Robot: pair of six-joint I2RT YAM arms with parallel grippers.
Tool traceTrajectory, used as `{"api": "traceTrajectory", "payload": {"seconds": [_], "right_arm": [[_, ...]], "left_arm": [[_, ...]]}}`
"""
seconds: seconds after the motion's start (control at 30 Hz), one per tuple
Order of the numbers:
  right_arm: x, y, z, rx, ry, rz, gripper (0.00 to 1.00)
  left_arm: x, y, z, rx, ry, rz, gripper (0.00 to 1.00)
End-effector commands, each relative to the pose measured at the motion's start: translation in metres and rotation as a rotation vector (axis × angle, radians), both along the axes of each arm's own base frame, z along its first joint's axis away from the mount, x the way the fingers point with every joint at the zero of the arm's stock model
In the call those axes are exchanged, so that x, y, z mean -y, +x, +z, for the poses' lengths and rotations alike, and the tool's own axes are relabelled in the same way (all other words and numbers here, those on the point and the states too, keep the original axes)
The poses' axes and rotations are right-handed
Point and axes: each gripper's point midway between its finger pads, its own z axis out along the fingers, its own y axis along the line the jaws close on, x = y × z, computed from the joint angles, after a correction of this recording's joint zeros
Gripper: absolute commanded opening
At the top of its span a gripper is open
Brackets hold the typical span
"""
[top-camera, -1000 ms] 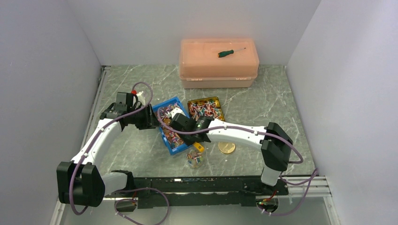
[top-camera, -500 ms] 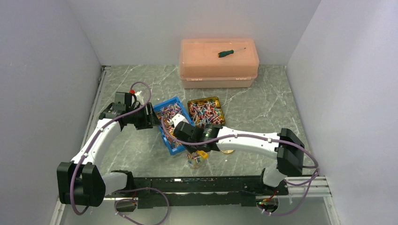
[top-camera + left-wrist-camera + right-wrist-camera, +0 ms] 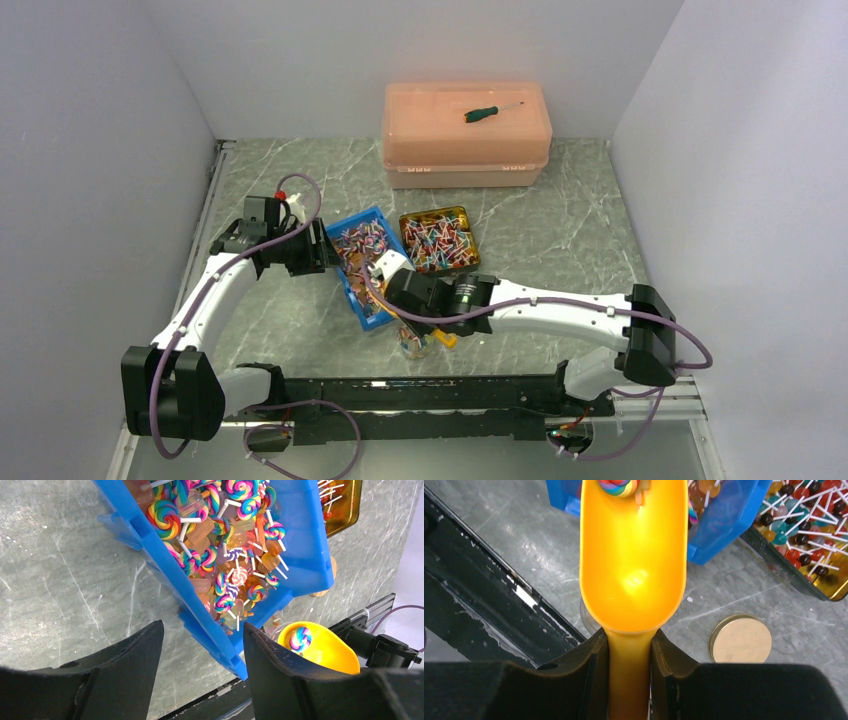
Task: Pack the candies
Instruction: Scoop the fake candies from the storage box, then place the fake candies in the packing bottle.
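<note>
The candies (image 3: 227, 575) are small rainbow-swirl lollipops on white sticks, heaped in a blue bin (image 3: 372, 298). My left gripper (image 3: 202, 624) stands open at the bin's left end (image 3: 325, 250), with the bin's side wall (image 3: 165, 575) between its jaws and clear of both. My right gripper (image 3: 629, 640) is shut on the handle of an orange scoop (image 3: 634, 555). One candy (image 3: 619, 486) lies at the scoop's far tip. The scoop hangs over a small glass jar (image 3: 413, 345), near the table's front edge, with candies in it.
A gold tin (image 3: 438, 238) of round-headed lollipops sits right of the bin. A round gold lid (image 3: 740, 638) lies on the table beside the jar. At the back stands a pink lidded box (image 3: 466, 135) with a green-handled screwdriver (image 3: 482, 112) on top. A black rail (image 3: 440, 392) runs along the front.
My right arm has drawn the scoop out of the bin and toward the front, over the jar. My left gripper's jaws have widened off the bin's wall.
</note>
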Motion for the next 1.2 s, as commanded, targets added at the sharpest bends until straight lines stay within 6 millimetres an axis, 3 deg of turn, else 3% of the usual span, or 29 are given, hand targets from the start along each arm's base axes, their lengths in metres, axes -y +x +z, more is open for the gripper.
{"api": "traceTrajectory", "payload": {"seconds": [0.0, 0.4, 0.7, 1.17], "right_arm": [[0.014, -0.013, 0.007, -0.018, 0.012, -0.004, 0.0], [0.043, -0.05, 0.011, -0.09, -0.009, 0.016, 0.0], [0.066, -0.076, 0.001, -0.164, -0.064, 0.001, 0.0], [0.076, -0.094, -0.003, -0.275, -0.184, -0.034, 0.0]], "left_arm": [[-0.002, 0.008, 0.009, 0.056, 0.001, 0.005, 0.66], [-0.004, 0.009, 0.011, 0.067, 0.003, 0.016, 0.72], [-0.006, 0.009, 0.013, 0.076, 0.005, 0.021, 0.75], [-0.004, 0.006, 0.02, 0.101, -0.007, 0.013, 0.77]]}}
